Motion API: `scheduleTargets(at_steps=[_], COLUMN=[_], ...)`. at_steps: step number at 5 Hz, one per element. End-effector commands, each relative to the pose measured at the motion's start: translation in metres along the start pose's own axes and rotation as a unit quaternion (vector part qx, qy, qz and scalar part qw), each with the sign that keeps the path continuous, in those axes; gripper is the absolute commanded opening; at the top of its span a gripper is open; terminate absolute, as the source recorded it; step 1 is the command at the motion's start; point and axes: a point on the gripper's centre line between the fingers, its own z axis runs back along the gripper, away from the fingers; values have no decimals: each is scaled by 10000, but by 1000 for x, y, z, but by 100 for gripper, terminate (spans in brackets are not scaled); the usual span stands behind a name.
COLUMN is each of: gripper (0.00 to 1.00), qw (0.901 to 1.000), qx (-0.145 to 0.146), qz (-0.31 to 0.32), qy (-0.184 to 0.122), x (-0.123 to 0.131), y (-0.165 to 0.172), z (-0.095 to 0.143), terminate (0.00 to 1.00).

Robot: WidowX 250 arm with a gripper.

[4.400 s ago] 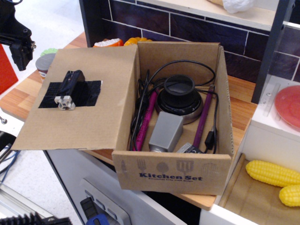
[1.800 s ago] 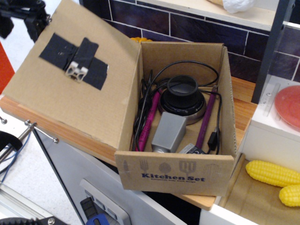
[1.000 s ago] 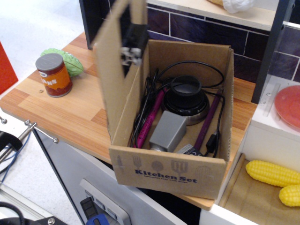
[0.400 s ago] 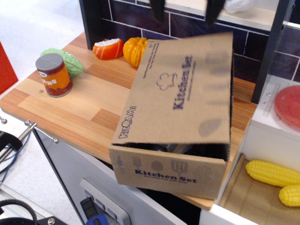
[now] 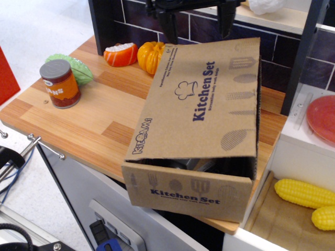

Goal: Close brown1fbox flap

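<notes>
Now flap [image 5: 201, 102] lies over brown1fbox [image 5: 191, 193], front gap showing; claw [image 5: 196, 18] above, fingers apart.

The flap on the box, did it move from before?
Yes. The flap lay open to the left over the wooden counter. It has swung up and over to the right, and now covers the brown box, with a gap at the front.

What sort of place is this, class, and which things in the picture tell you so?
Probably a toy play-kitchen: a wooden counter backed by dark tiles, with a can, plastic-looking corn and an orange pumpkin around a "Kitchen Set" box.
</notes>
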Motion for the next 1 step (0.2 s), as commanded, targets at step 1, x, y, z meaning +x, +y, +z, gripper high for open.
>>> scheduleTargets(at_steps=[1], gripper=[100], qw=[9995], qx=[102], qz=[-257], qy=[-181], x=[10], y=[6], z=[14], terminate=[100])
